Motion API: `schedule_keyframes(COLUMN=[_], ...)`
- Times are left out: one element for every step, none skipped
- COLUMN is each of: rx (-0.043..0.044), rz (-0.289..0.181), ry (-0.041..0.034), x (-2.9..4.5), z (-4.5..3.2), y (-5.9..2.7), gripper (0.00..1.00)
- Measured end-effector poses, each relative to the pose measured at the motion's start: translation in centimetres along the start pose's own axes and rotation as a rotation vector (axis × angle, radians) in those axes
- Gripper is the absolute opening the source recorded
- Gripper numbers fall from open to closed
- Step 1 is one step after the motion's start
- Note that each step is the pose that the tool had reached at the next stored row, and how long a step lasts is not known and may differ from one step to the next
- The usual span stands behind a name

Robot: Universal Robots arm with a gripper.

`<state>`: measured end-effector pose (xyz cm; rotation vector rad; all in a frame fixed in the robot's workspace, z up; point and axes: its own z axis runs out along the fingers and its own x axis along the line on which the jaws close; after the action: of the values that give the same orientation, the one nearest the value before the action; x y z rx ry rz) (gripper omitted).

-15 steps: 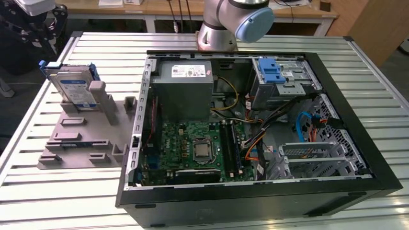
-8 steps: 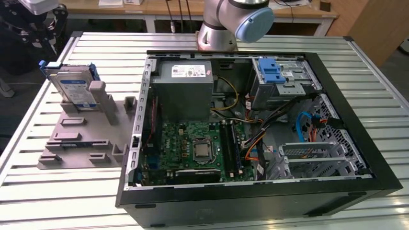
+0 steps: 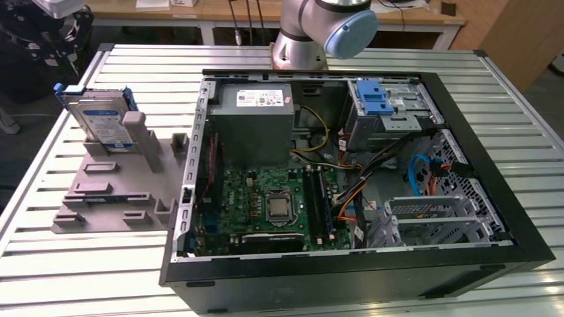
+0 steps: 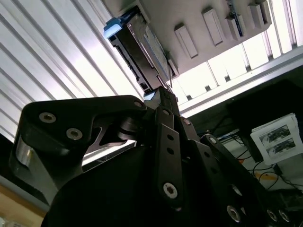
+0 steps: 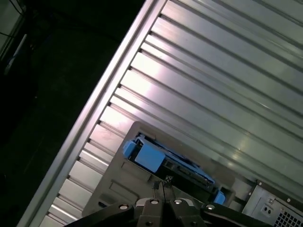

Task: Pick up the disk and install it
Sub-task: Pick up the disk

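The disk (image 3: 99, 121) stands on edge in a grey holder (image 3: 115, 198) at the exterior view's left, beside the open computer case (image 3: 493, 198). It is silver-grey with a white-and-blue label and blue carrier rails. In the first wrist view the disk (image 5: 158, 160) lies just past my gripper (image 5: 162, 183), whose fingertips meet with nothing between them. In the second wrist view the gripper (image 4: 164, 93) hangs close to one end of the disk (image 4: 140, 49), apart from it.
The case lies on a slatted metal table (image 3: 132, 72). It holds a grey power-supply box (image 3: 255, 122), a motherboard (image 3: 264, 205), loose cables (image 3: 387, 165) and a blue-latched drive cage (image 3: 387, 102). The arm's base (image 3: 304, 39) stands behind the case. The table edge (image 5: 94, 109) runs near the holder.
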<state>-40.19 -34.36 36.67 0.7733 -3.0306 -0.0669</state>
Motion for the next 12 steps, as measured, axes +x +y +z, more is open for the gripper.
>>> schedule_keyframes(rx=[0.0000,0.0000,0.0001,0.0001,0.0001,0.0001,0.0002,0.0002,0.0002,0.0002,0.0002,0.0003], rz=[-0.011,-0.023,-0.034,-0.046,-0.058,-0.069,-0.081,-0.092,-0.103,-0.114,-0.125,-0.137], ry=[0.0005,0.0009,0.0015,0.0020,0.0025,0.0031,0.0036,0.0040,0.0045,0.0051,0.0056,0.0061], x=[0.00,0.00,0.00,0.00,0.00,0.00,0.00,0.00,0.00,0.00,0.00,0.00], z=[0.00,0.01,0.01,0.01,0.01,0.01,0.01,0.02,0.02,0.02,0.02,0.03], y=[0.00,0.00,0.00,0.00,0.00,0.00,0.00,0.00,0.00,0.00,0.00,0.00], gripper=[0.11,0.11,0.11,0.11,0.11,0.11,0.11,0.11,0.11,0.11,0.11,0.11])
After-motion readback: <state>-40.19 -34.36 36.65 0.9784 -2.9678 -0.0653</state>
